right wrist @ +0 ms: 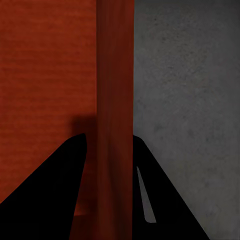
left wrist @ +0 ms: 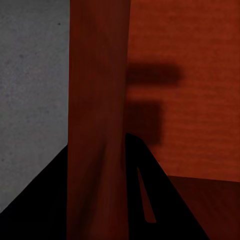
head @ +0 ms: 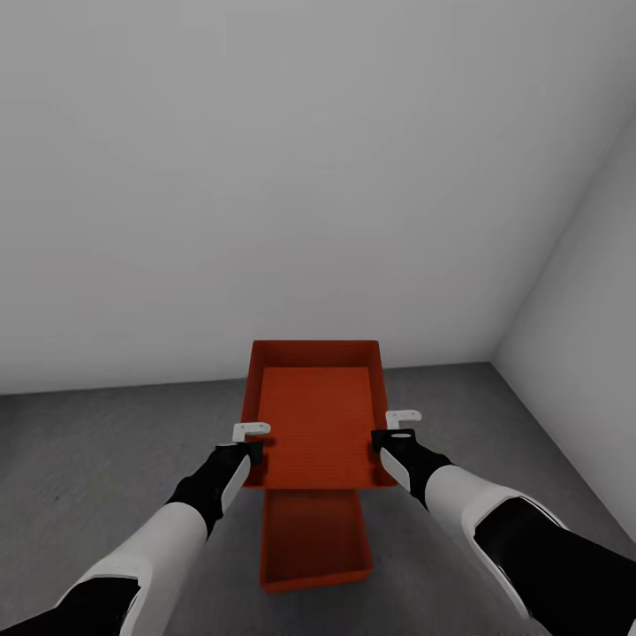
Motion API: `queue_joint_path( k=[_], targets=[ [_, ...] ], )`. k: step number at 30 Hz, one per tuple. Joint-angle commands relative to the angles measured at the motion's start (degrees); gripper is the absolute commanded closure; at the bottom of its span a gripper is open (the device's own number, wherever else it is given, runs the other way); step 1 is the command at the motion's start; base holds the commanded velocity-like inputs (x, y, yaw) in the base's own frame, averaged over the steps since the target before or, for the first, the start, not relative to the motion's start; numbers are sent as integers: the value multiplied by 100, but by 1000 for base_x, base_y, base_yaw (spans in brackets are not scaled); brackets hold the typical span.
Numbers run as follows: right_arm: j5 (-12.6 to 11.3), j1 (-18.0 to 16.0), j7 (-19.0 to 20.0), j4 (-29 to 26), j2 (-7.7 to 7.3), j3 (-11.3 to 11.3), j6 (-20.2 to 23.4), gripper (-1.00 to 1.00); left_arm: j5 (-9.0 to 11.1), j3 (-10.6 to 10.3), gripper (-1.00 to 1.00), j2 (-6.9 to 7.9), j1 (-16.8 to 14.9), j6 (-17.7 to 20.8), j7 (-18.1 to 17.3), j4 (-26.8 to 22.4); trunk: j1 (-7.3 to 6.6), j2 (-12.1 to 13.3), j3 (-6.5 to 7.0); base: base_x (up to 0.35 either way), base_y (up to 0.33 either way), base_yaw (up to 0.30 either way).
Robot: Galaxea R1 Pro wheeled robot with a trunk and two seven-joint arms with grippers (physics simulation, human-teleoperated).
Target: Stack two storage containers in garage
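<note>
In the head view I hold one orange-red storage container point(head: 316, 415) level between both arms. My left gripper point(head: 250, 446) is shut on its left wall and my right gripper point(head: 389, 435) on its right wall. The second storage container point(head: 314, 543) lies below it on the grey concrete floor point(head: 106, 468), its near end sticking out toward me. Whether the two bins touch is not visible. In the left wrist view the thin wall point(left wrist: 97, 125) runs between the dark fingers point(left wrist: 160, 200). The right wrist view shows the other wall point(right wrist: 115, 100) pinched the same way.
A plain white-grey wall point(head: 265, 177) rises just behind the bins, and a second wall point(head: 592, 353) meets it in a corner at the right. Bare concrete spreads to the left and right of the bins.
</note>
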Motion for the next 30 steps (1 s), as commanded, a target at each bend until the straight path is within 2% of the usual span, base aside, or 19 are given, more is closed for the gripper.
queue_joint_path(
  k=[1,30],
  targets=[
    [-123,1,-26,6,0,311,39,100,-1,-3,100,-10,-6,25,31,-122,3,-12,-20,0,0,0],
    [-123,-1,-26,6,0,311,39,100,-1,-2,100,-10,-6,25,24,-122,3,-12,-285,0,0,0]
  ],
)
